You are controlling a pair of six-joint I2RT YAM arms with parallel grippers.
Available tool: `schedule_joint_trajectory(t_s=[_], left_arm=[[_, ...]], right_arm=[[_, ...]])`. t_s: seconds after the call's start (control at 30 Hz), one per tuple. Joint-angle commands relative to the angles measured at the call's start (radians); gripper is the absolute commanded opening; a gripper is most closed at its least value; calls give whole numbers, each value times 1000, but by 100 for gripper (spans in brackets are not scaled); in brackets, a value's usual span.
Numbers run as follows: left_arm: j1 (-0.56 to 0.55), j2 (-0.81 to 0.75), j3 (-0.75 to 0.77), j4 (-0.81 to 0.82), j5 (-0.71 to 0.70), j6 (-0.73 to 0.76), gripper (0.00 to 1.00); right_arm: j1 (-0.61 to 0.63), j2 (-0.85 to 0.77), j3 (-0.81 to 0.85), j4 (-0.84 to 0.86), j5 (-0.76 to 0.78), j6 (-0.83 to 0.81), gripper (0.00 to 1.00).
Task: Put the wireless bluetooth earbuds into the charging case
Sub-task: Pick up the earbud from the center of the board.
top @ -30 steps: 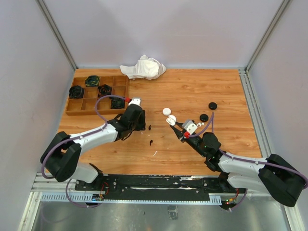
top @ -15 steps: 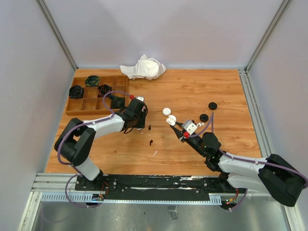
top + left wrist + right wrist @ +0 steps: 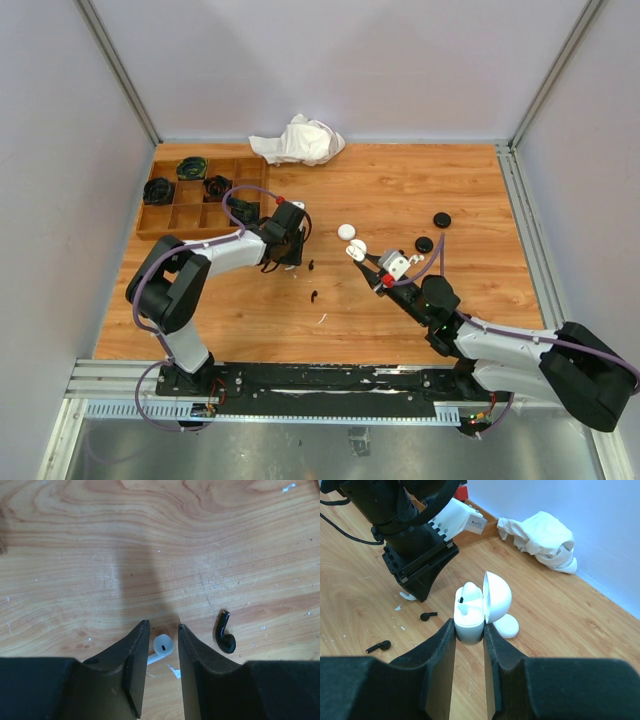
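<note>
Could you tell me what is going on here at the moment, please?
The right end effector holds a white case upright with its lid open, and what looks like one bud is already seated inside. The left end effector is down at the table, its jaws standing either side of a loose white bud with a narrow gap on each side, so it is not gripped yet. A black bud lies just beside it.

Table (image 3: 400, 190): orange-brown, wavy wood grain
Charging case (image 3: 470, 614): glossy white
One earbud (image 3: 162, 645): white
Other earbud (image 3: 225, 636): black
Cloth (image 3: 300, 140): white
Tray (image 3: 165, 234): brown wood
Walls (image 3: 300, 60): pale lilac
</note>
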Motion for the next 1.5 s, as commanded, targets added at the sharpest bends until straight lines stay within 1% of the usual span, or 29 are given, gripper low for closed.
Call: schedule_joint_trajectory(t_s=[0.0, 0.33, 0.67, 0.8, 1.13, 1.33, 1.47], left_arm=[[9, 11, 11, -83, 26, 5, 35], [9, -15, 6, -113, 112, -4, 37], [9, -72, -20, -147, 119, -29, 38], [9, -80, -38, -137, 130, -37, 38], [0, -95, -33, -130, 189, -47, 37], [0, -98, 0, -163, 91, -38, 37], [0, -60, 40, -176, 77, -19, 37]], right_arm=[[10, -34, -6, 11, 6, -9, 11], [10, -30, -3, 2, 0, -8, 11], [12, -18, 2, 2, -3, -6, 11], [10, -14, 3, 2, -6, -5, 11], [11, -9, 5, 0, -3, -7, 11], [10, -10, 5, -1, -6, -8, 11], [10, -13, 5, -3, -5, -9, 11]])
